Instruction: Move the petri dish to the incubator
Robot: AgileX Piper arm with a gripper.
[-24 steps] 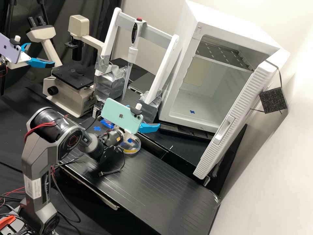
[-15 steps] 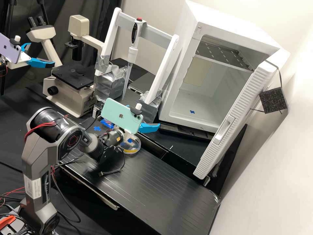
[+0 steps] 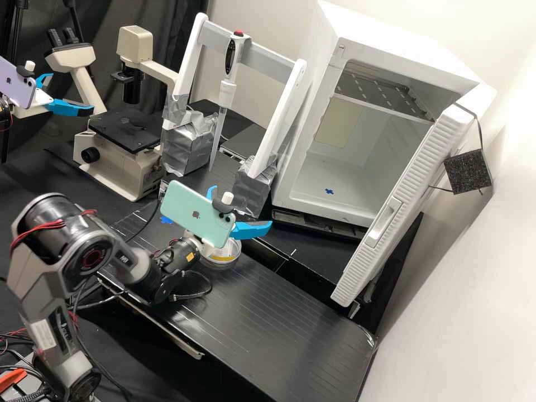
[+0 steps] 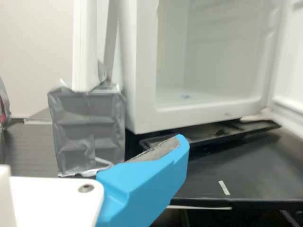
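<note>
We see our gripper (image 3: 242,207) near the middle of the black table (image 3: 290,324), toward its far side. Its blue fingers (image 3: 251,229) are spread wide, with nothing between them. The round dish (image 3: 224,261) sits on the table, just on the near side of the gripper, and part of it is hidden. The white box (image 3: 402,61) is far and to the right, and its door (image 3: 419,173) is wide open. A blue mark (image 3: 329,191) lies on its floor, and we guess the dish should go there.

The job seems to be at its start, because the dish is not held. We think we should line up over the dish, go down slowly and grab its sides.

If we come down crooked, one finger could bump the dish and push it away. If we hold only the top part, the lid might lift and the bottom stay behind. If we squeeze too hard, the smooth sides could slip or crack.

On the way, we could knock the taped foot (image 3: 251,190) of the stand (image 3: 282,120) if we swing too far to the left. A weak grip could drop the dish into the dark gap (image 3: 290,273). Going in too low would make us hit the front edge of the box
</note>
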